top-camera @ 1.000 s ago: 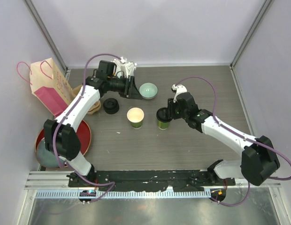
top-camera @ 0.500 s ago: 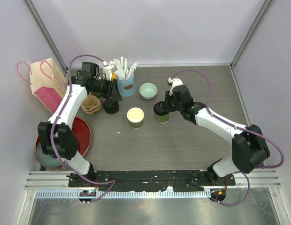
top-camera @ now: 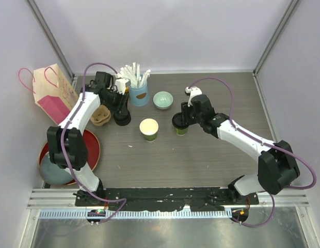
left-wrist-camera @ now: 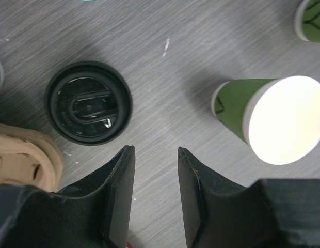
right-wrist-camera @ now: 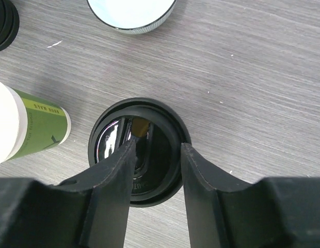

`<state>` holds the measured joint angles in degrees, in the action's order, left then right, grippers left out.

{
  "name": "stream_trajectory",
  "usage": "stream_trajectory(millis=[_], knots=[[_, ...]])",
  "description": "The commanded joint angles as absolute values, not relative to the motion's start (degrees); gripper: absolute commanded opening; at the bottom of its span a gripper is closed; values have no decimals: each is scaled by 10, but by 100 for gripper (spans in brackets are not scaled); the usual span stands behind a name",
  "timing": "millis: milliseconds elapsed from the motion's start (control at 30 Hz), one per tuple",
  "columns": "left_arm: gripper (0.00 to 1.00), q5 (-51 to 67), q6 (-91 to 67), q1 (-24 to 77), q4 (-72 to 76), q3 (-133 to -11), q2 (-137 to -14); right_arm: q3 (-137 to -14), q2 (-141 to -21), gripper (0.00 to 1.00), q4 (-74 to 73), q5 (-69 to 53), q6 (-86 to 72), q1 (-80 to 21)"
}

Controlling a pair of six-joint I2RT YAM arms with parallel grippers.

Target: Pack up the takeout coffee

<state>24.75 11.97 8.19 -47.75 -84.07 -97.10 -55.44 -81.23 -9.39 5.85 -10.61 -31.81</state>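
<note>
Cups stand around the middle of the tabletop. The open cup (top-camera: pixel 149 128) is a little nearer the near edge, and the capped cup (top-camera: pixel 181 130) is just to its right. The right gripper (right-wrist-camera: pixel 157 147) sits over the black lid (right-wrist-camera: pixel 162 118) with its jaws part-way apart, probably seating it, though whether they pinch anything cannot be told. Further back, toward the left edge, the left gripper (left-wrist-camera: pixel 154 152) hangs released beside the loose lid (left-wrist-camera: pixel 89 109), likely meant for the open cup. The print on the cups' green band is too small to read.
</note>
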Motion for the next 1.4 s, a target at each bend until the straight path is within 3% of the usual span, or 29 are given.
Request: stream_trajectory(millis=[0, 367, 667, 867, 1100, 1367], knots=[[42, 174, 155, 102, -431, -838, -981, -571, -785, 51, -93, 46, -90, -317], [44, 90, 181, 123, -376, -845, -1043, -586, -769, 61, -115, 34, -74, -317], [36, 85, 184, 127, -368, -862, -1088, -588, -752, 63, -125, 20, -66, -316], [27, 94, 188, 127, -361, -859, -1093, -585, -746, 63, -130, 22, -62, -316], [0, 107, 194, 127, -361, -855, -1088, -583, -737, 63, -133, 24, -62, -317], [0, 129, 185, 127, -383, -853, -1016, -583, -726, 70, -144, 27, -64, -316]])
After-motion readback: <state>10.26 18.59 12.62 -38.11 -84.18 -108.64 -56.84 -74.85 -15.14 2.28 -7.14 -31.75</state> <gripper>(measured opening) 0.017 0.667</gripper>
